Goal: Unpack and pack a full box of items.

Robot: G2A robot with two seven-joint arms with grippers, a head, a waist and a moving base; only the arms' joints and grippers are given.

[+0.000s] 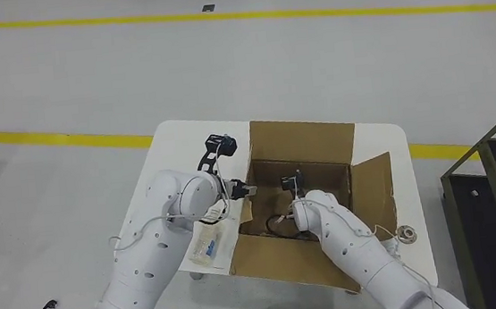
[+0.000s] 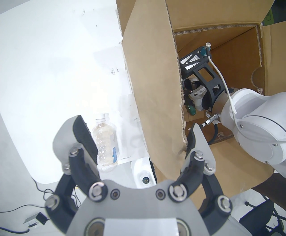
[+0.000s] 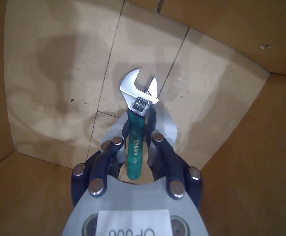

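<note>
Right wrist view, wrench clamped in right gripper, inside box

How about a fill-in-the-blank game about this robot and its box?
The right gripper holds a wrench with a ____ handle.
The left gripper is ____, astride a box flap.
A clear ____ lies on the table beside the box.
Answers: green; open; bottle.

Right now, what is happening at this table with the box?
The right gripper is down inside the open cardboard box, shut on a green-handled wrench. The left gripper is open around the edge of a box flap. A clear plastic bottle lies on the white table beside the box.
</note>
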